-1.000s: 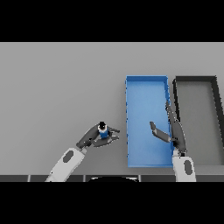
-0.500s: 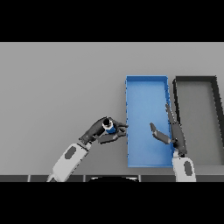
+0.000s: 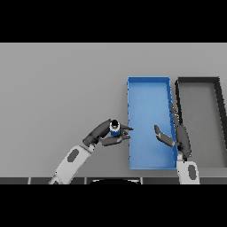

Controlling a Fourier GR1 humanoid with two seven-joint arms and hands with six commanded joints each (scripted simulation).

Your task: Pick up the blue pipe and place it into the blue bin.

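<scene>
The blue pipe [image 3: 115,128], a short blue piece with a dark top end, is pinched between the fingers and thumb of my left hand [image 3: 103,134]. It hangs just left of the blue bin's [image 3: 149,84] left wall, near the bin's lower half. The fingertips of that hand reach the bin's left rim. My right hand [image 3: 179,135] stays idle with straight fingers over the bin's right wall, thumb pointing into the bin.
A dark grey bin [image 3: 198,81] stands right beside the blue bin, touching or nearly touching it. Grey table spreads to the left and behind both bins.
My left hand has carried the blue pipe to the right, from well left of the blue bin up to its left wall. The right hand has barely moved.
</scene>
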